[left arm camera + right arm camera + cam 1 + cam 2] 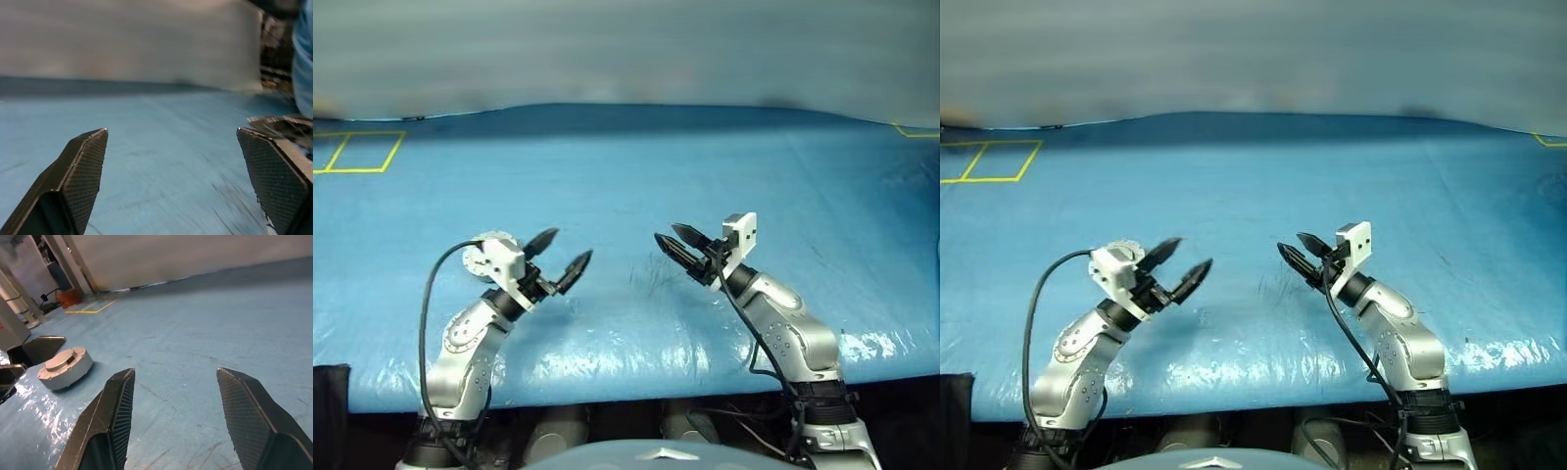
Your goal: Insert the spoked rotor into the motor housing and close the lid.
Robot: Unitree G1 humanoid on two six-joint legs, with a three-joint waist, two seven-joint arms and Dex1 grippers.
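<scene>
Centrally, the two grippers face each other above a blue table cover, each carried on a silver arm rising from the near edge. The left gripper points forward and toward the robot's right; its two black fingers stand spread wide, with nothing between the ribbed pads. The right gripper points forward and toward the robot's left; its fingers are parted at a moderate gap and likewise enclose nothing but bare cover. The two sets of fingertips are near each other but apart, with a stretch of scuffed blue surface between them.

Outward from the left gripper, the motor housing rests on the cover: a short, round, pale silver body lying flat with the lid closed over its top, a plain pale face with a raised centre showing upward. In the head views the housing is partly hidden behind the left wrist, just beyond it on the robot's left side; in the right wrist view it sits beside the dark tips of the left gripper, not touched by them.

Farther out, yellow tape lines form rectangles on the far left part of the cover. Beyond the cover's far edge stands a plain grey wall.
</scene>
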